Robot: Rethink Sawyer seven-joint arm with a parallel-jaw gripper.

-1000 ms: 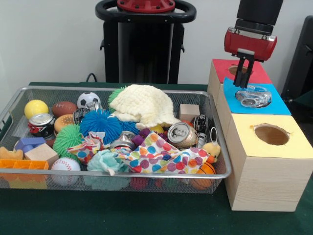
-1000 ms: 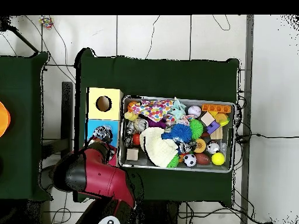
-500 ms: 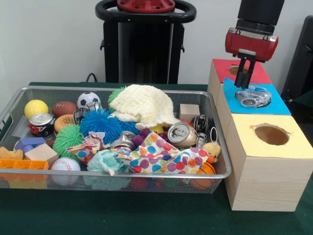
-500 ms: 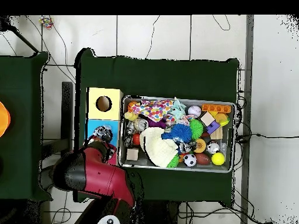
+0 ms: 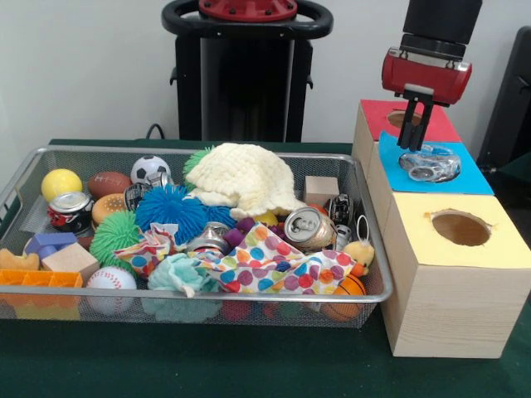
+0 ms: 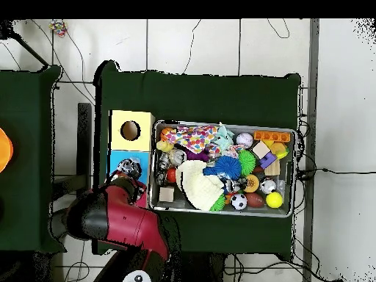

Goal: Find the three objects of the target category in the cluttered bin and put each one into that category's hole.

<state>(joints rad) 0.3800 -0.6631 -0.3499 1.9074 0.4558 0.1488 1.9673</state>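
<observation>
The pincer (image 5: pixel 412 137) hangs with its fingers drawn close together, gripping nothing. Directly beneath its tips the crushed silver drink can (image 5: pixel 429 163) lies across the hole of the blue-topped wooden box (image 5: pixel 473 177), jammed on top, its long axis lying flat.

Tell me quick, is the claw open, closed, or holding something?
Claw: empty, hanging above the crushed can on the blue box; closed.
</observation>
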